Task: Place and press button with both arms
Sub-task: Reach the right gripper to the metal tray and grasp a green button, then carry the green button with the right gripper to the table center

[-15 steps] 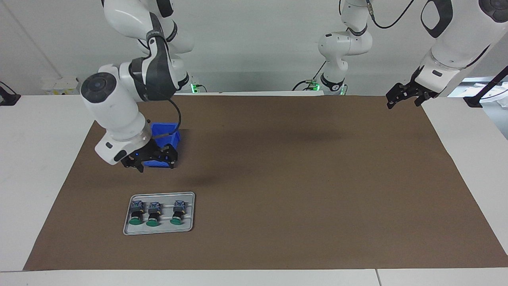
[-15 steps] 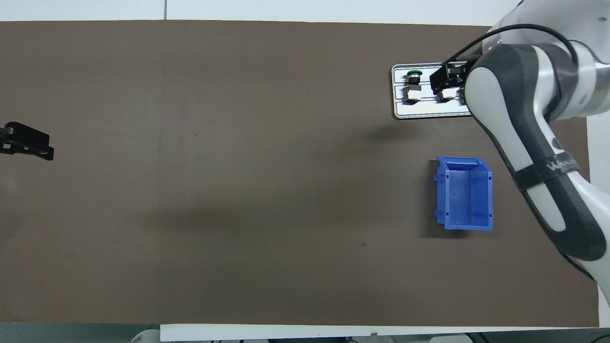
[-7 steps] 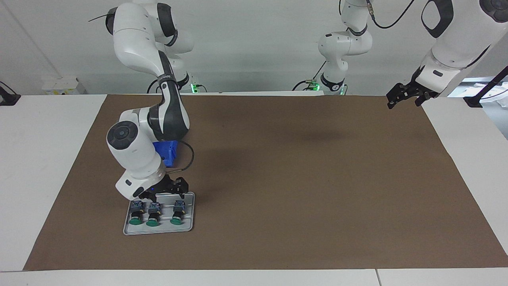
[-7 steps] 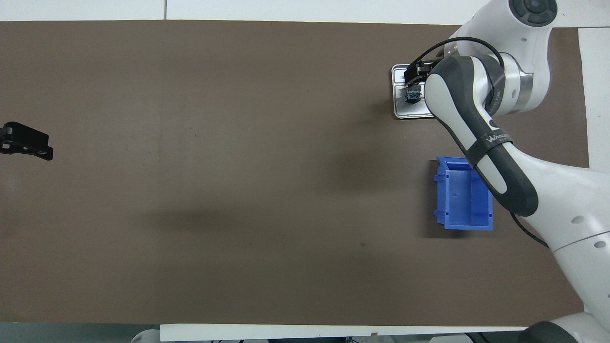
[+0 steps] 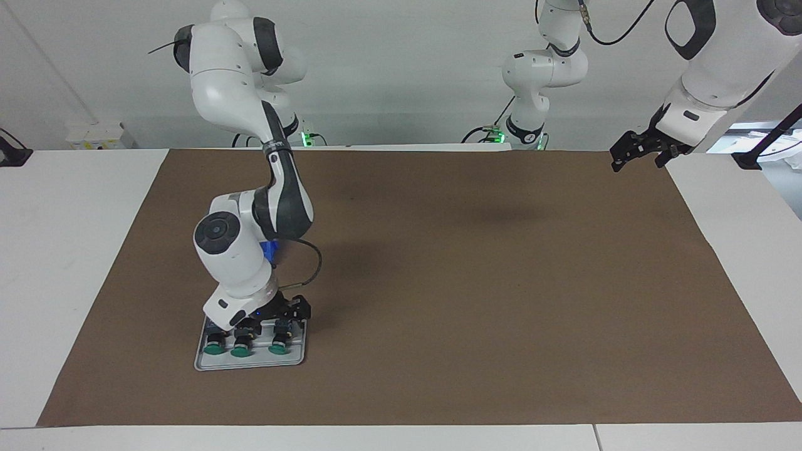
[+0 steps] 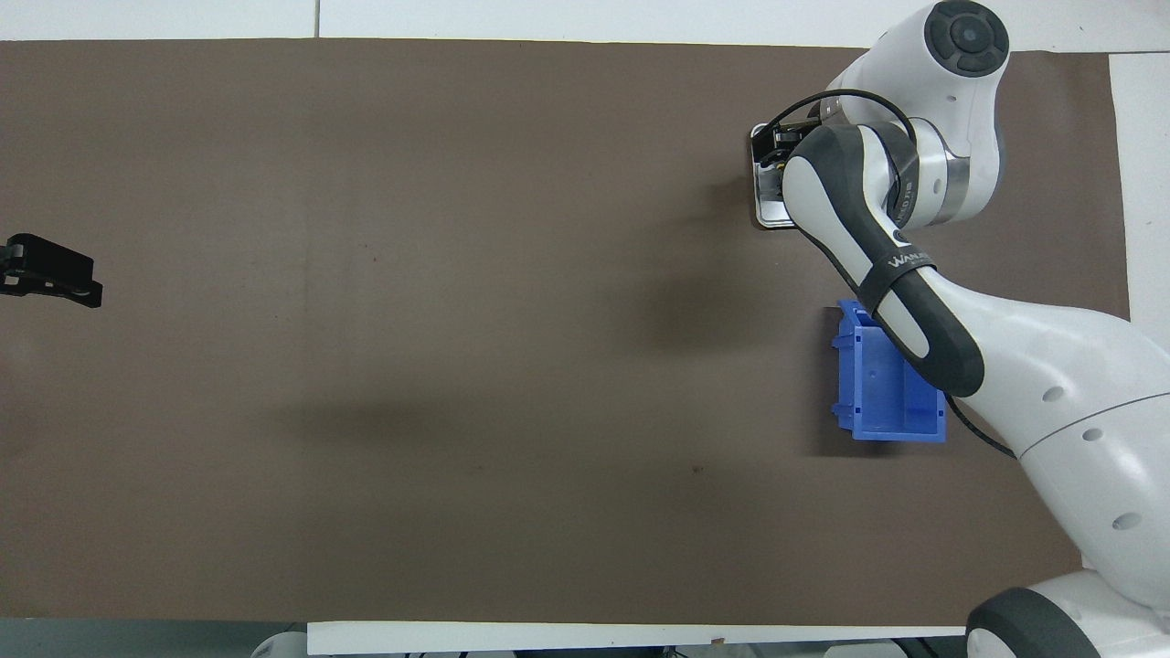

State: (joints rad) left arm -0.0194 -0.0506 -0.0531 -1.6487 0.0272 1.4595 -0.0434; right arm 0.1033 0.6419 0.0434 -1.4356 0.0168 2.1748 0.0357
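We see a broad brown mat (image 5: pixel 476 282) covering the white table (image 5: pixel 56 250), and on it the large white right arm (image 5: pixel 235 188) with dark grey joint caps, reaching out from its base and bent steeply down; its dark forearm band carries white lettering (image 6: pixel 900 265) that we can only partly read, something like "WANL". The white left arm (image 5: pixel 720 69) waits raised at its own end of the table, its black left gripper (image 5: pixel 639 160) hanging over the mat's corner with its fingers spread wide and nothing between them. A blue plastic bin (image 6: pixel 882 393), open-topped, sits nearer the robots than the grey metal tray (image 5: pixel 250 362), largely covered by the right arm. The black right gripper (image 5: pixel 283 318) is down at the tray, fingers spread wide over the terminal-block ends of the three small push-buttons; whether it touches one we cannot tell. The buttons (image 5: pixel 242 341) lie side by side on the tray, round green caps pointing away from the robots.
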